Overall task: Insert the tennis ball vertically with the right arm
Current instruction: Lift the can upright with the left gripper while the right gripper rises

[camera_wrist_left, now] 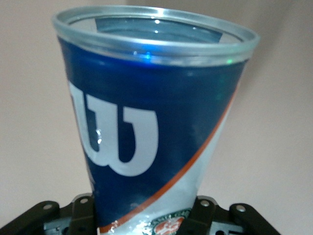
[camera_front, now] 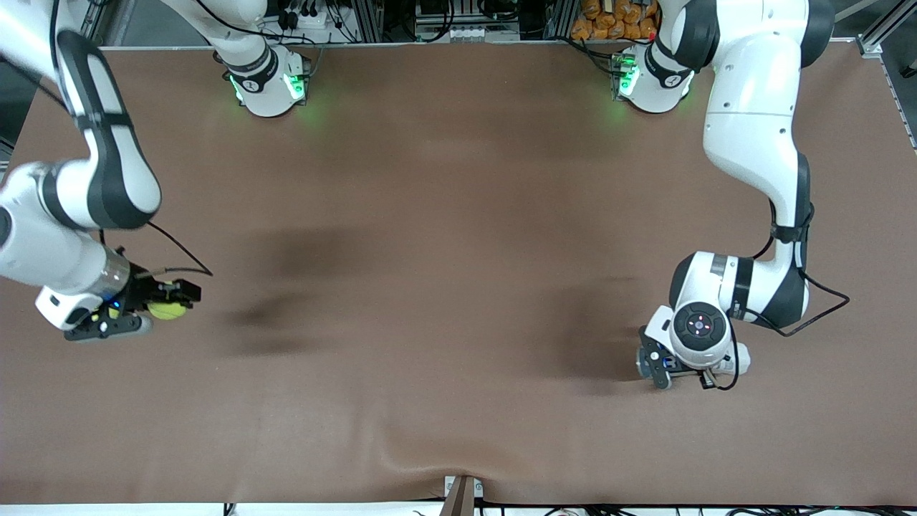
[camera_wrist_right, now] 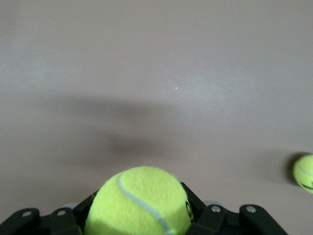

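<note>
1. Two tennis balls are seen: one tennis ball is clamped in the right pincer at the right arm's end of the counter; a second ball lies on the counter nearby.
2. One blue tube, open-topped, is gripped by the left pincer at the left arm's end.

Brown table fills the view, soft shadows across its middle. Aluminium framing and cables line its top edge.
</note>
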Action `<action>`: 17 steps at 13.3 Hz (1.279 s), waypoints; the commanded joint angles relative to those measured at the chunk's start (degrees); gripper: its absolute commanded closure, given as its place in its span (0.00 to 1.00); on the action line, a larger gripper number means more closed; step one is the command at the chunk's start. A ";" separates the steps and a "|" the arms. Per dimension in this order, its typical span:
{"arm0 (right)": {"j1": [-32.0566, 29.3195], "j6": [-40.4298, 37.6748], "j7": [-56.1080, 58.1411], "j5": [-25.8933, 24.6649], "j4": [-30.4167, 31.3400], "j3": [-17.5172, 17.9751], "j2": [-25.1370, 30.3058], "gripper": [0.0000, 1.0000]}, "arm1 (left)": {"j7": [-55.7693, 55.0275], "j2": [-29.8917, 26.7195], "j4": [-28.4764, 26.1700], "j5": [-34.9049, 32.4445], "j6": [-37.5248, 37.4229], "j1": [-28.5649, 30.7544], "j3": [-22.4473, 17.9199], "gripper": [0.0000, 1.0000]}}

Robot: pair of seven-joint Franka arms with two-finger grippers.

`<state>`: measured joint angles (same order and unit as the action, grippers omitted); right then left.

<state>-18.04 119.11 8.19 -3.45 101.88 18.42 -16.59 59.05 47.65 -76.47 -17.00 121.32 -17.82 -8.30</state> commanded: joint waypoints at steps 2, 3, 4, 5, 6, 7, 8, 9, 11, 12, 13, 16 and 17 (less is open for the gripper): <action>1.95 -13.50 -0.63 0.37 -7.19 0.21 5.16 1.00 | -0.95 -3.35 0.79 10.55 -0.73 0.06 3.71 0.42; 2.48 -18.34 -0.89 0.29 -10.97 0.21 5.60 1.00 | -1.30 -3.35 1.40 14.85 -0.29 0.24 4.42 0.42; 2.48 -22.47 -1.07 0.11 -14.66 0.21 5.51 1.00 | -1.30 -3.35 2.19 18.98 -0.12 0.32 4.60 0.42; 2.31 -26.00 -0.98 -0.15 -17.57 0.13 5.51 1.00 | -1.48 -3.61 2.55 23.02 0.06 0.15 4.95 0.42; 2.39 -29.25 -1.07 -0.59 -19.86 0.04 5.51 1.00 | -1.74 -4.48 2.55 27.15 0.24 0.06 6.09 0.43; 2.48 -31.98 -1.16 -0.77 -21.80 0.04 5.51 1.00 | -2.18 -5.02 2.55 30.33 1.72 -0.03 6.88 0.43; 2.48 -34.53 -1.25 -0.94 -23.47 -0.05 5.60 1.00 | -2.79 -5.89 2.47 33.75 3.56 0.06 8.11 0.43; 2.48 -36.38 -1.25 -1.64 -24.79 0.04 5.51 1.00 | -3.23 -6.60 2.38 37.18 5.40 0.15 9.69 0.43; 2.48 -37.11 -1.68 -1.91 -25.42 0.04 5.60 1.00 | -4.55 -8.09 2.12 42.82 8.22 0.06 11.46 0.43; 2.48 -37.11 -2.21 -1.91 -25.42 0.04 5.60 1.00 | -5.25 -8.53 2.03 44.67 10.15 -0.11 12.25 0.43; 2.48 -37.11 -2.21 -1.83 -25.42 0.04 5.60 1.00 | -5.87 -8.62 1.68 46.43 14.26 -0.29 13.99 0.42; 2.48 -37.11 -2.21 -1.74 -25.42 0.12 5.60 1.00 | -7.36 -7.40 0.01 50.30 27.09 -1.68 19.71 0.42; 2.40 -37.11 -2.13 -1.65 -25.42 0.04 5.77 1.00 | -8.50 -6.87 -0.87 51.70 31.92 -4.13 19.90 0.42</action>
<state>-15.66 83.18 7.08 -4.41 78.15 18.25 -10.41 52.23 40.52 -75.28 31.84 145.53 -18.83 10.78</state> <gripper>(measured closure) 0.410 0.423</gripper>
